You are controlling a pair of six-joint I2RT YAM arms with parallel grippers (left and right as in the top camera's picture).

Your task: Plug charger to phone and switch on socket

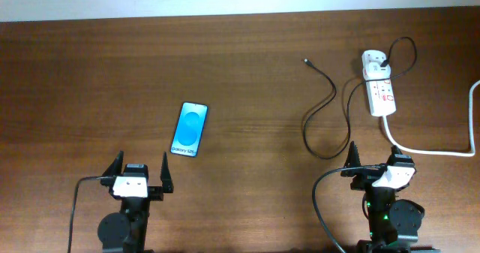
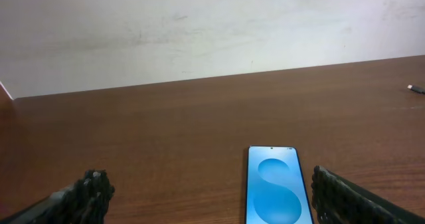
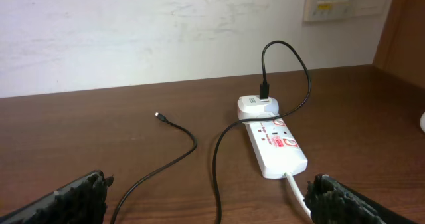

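The socket (image 1: 379, 88), a white strip with red markings, lies at the far right of the table (image 1: 247, 65), a white adapter (image 3: 257, 106) plugged into its far end; the charger (image 1: 328, 103), a thin black cable, loops from it, its loose tip lying left of the strip; the switch looks too small to read; the phone (image 1: 189, 129), lit blue, lies face up just ahead of the left gripper (image 1: 142, 164); this and the right gripper (image 1: 379, 163) gape wide, empty.

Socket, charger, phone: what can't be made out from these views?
Right wrist and overhead: socket switch position is too small to read as on or off.
Right wrist and overhead: charger tip is too small to tell the connector type.
Left wrist: phone lower end is cut off by the bottom edge, so the port is unseen.
Overhead: white cord runs off the right edge, so its far end is unseen.
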